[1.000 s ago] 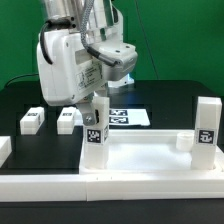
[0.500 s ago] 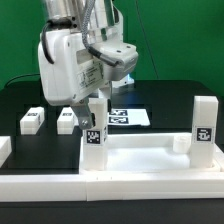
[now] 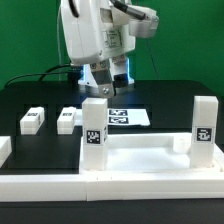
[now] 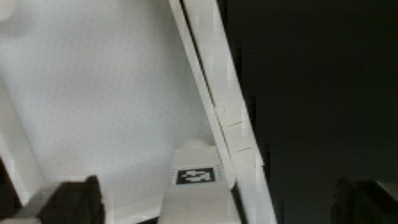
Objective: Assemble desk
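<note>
Between my fingers (image 4: 71,200), which stand wide apart and grip nothing, the wrist view shows the head of the first leg (image 4: 196,188) with its tag toward the camera. Neither finger touches it, and there is open room on both sides.

Seen from outside, my gripper (image 3: 103,90) hangs just above that leg (image 3: 95,125), which stands upright at the exterior view's left end of the top (image 3: 140,142). The gap between fingertips and leg head is too thin to judge.

**Edges.** In the wrist view the top's raised rim (image 4: 210,70) runs as a long straight ridge. The flat white floor of the top (image 4: 89,90) lies on one side of it and the black table (image 4: 320,100) on the other.

**Contents.** The top lies flat, rim upward. At its far end, on the exterior view's right, the second leg (image 3: 205,122) stands upright, with a round socket (image 3: 180,141) just beside it.

**Surroundings.**
- Two loose legs (image 3: 32,120) lie side by side on the table (image 3: 30,95), well apart from the top.
- The marker board (image 3: 128,117) lies behind the first leg.
- A long white rail (image 3: 110,190) borders the near edge.

**Pose.** My arm (image 3: 95,40) rises steeply over the first leg, wrist tilted a little off straight down.
</note>
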Controlling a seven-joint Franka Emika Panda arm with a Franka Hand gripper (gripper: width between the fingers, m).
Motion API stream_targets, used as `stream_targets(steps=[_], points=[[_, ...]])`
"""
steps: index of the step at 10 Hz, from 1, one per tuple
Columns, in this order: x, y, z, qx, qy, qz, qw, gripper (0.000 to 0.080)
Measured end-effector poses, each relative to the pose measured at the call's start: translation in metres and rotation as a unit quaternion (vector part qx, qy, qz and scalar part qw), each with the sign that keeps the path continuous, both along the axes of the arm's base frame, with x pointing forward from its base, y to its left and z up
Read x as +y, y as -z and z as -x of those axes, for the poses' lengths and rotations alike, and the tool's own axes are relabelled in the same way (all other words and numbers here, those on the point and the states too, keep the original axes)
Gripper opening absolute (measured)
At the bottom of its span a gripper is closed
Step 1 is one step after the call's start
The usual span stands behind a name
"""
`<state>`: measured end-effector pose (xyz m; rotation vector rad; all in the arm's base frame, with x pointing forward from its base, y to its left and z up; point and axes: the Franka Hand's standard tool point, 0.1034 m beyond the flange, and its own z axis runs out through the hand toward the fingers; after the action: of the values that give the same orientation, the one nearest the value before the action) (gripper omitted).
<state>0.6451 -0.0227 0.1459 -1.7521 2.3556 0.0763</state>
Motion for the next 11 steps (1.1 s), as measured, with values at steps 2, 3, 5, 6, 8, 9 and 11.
stream_targets(steps=[2, 3, 5, 6, 8, 9, 11], points=[[0.000, 0.000, 0.000, 0.000, 0.000, 0.000, 1.000, 0.0649], [0.001, 0.000, 0.000, 0.000, -0.001, 0.000, 1.000, 0.0649], [0.017, 0.001, 0.003, 0.004, -0.015, 0.000, 1.000, 0.0649], [0.037, 0.004, 0.017, 0.012, -0.030, -0.002, 0.999, 0.0649], [0.060, 0.018, 0.050, 0.038, -0.051, -0.002, 0.998, 0.0649], [0.059, 0.020, 0.052, 0.041, -0.050, -0.001, 0.998, 0.0649], [0.060, 0.020, 0.051, 0.040, -0.050, -0.001, 0.998, 0.0649]])
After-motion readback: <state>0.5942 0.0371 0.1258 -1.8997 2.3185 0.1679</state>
